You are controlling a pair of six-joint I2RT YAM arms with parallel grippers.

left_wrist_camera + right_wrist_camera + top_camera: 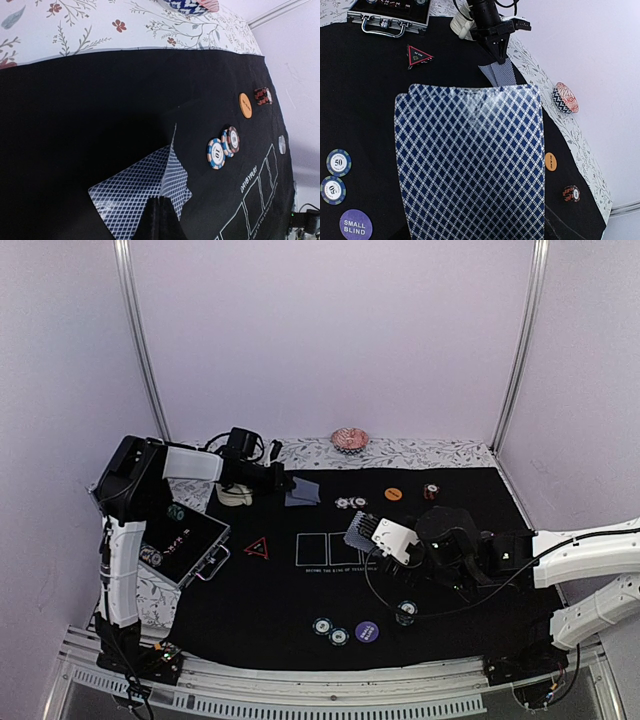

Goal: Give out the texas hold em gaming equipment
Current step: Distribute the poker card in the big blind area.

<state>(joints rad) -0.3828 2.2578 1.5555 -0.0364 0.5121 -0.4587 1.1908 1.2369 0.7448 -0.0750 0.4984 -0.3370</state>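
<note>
Clenching dealt cards (pixel 132 197) at the mat's (pixel 460 620) 11 o'clock, left gripper (pixel 161 207) is sitting with the deck (pixel 470 165) lying toward its 4 o'clock; right gripper (pixel 372 533) is grasping it.

Back wall (pixel 340 330): plain pale lilac panel.
Side walls (pixel 50 390): the same pale panels on the left and right.
Corner posts (pixel 140 340): 2 slim metal uprights where the back wall meets the sides.
Tablecloth (pixel 420 452): white with printed flower sprigs, showing along the far and left edges.
Mat (pixel 280 600): black felt with white printed outlines, covering most of the table.
Near edge: slotted aluminium rail (pixel 330 685).
Light: soft and even, with faint shadows.
</note>
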